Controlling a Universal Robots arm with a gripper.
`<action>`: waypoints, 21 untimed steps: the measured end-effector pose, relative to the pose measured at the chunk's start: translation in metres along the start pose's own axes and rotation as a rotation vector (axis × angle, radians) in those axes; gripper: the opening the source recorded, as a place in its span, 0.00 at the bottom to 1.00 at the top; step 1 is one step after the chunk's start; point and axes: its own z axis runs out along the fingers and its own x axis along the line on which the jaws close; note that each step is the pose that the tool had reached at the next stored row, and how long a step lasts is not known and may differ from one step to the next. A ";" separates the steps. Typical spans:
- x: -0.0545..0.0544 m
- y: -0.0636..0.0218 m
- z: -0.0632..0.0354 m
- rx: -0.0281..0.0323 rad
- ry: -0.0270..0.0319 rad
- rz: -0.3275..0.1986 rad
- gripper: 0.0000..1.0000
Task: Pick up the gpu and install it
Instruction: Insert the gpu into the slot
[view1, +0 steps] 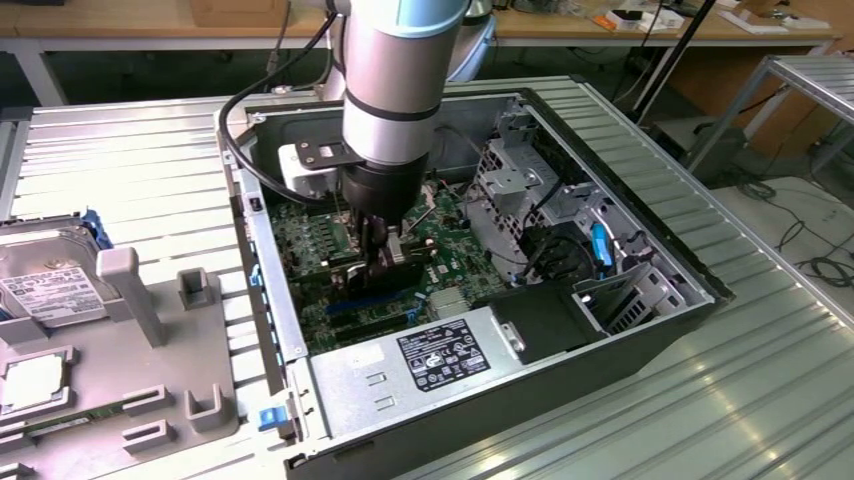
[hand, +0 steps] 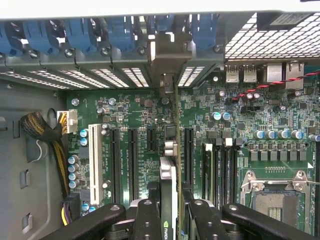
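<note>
Inside the open computer case (view1: 687, 320) on the bench (view1: 134, 150), the fingers (hand: 147, 222) are closed on the gpu (hand: 169, 187), clamping it from both sides. The card stands on edge over the motherboard (hand: 250, 135), among the expansion slots, with its metal bracket (hand: 167, 55) at the case's rear openings.

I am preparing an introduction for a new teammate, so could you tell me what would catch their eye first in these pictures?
The big silver arm reaching into the open computer case stands out first. Its gripper clamps a graphics card edge-on over the green motherboard. A hard drive lies on the grey tray at the exterior view's left.
</note>
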 end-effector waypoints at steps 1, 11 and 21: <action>0.000 0.0001 0.0000 -0.0002 0.0010 0.000 0.27; 0.001 0.0004 0.0003 -0.0002 0.0039 0.000 0.27; 0.004 0.0003 -0.0001 -0.0001 0.0040 0.000 0.27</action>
